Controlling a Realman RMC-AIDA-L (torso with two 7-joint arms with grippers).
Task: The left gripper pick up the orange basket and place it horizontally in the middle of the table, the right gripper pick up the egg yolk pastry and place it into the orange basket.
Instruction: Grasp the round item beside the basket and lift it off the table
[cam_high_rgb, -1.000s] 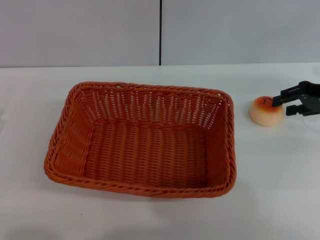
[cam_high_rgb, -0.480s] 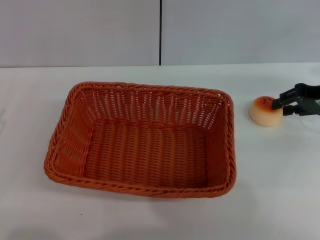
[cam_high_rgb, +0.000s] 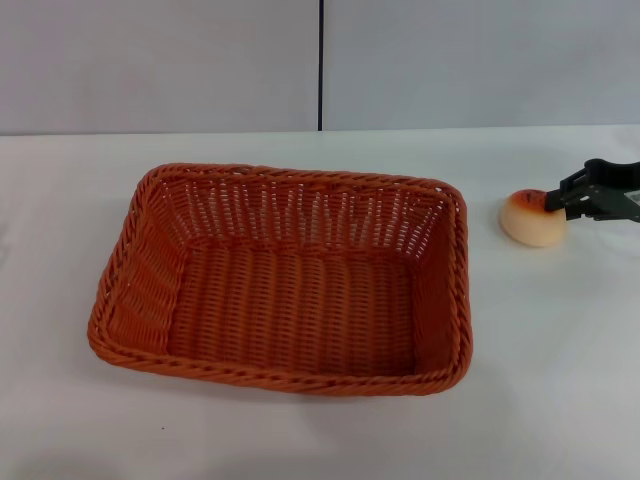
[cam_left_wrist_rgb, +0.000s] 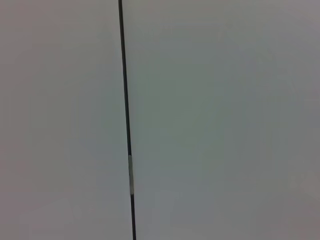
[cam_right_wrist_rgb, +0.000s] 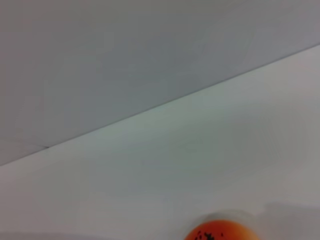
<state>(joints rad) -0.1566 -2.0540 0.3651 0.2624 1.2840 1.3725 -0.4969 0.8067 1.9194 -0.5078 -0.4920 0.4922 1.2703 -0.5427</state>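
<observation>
The orange basket (cam_high_rgb: 140, 270) lies lengthwise in the middle of the white table (cam_high_rgb: 540, 380), upright and with nothing in it. The egg yolk pastry (cam_high_rgb: 528, 220), a cream bun with a glossy orange top, sits to the right of the basket, apart from it. My right gripper (cam_high_rgb: 552, 204) reaches in from the right edge, its black fingers pinched on the pastry's right side. In the right wrist view only the speckled top of the pastry (cam_right_wrist_rgb: 220, 233) peeks in at the edge. The left gripper is out of view; its wrist camera sees only wall.
A grey wall with a dark vertical seam (cam_high_rgb: 320, 65) runs behind the table's far edge. White tabletop shows around the basket on all sides, with the widest strip at the front right.
The right gripper's fingers have drawn together on the pastry, and the pastry has tipped and shifted slightly. The basket has not moved.
</observation>
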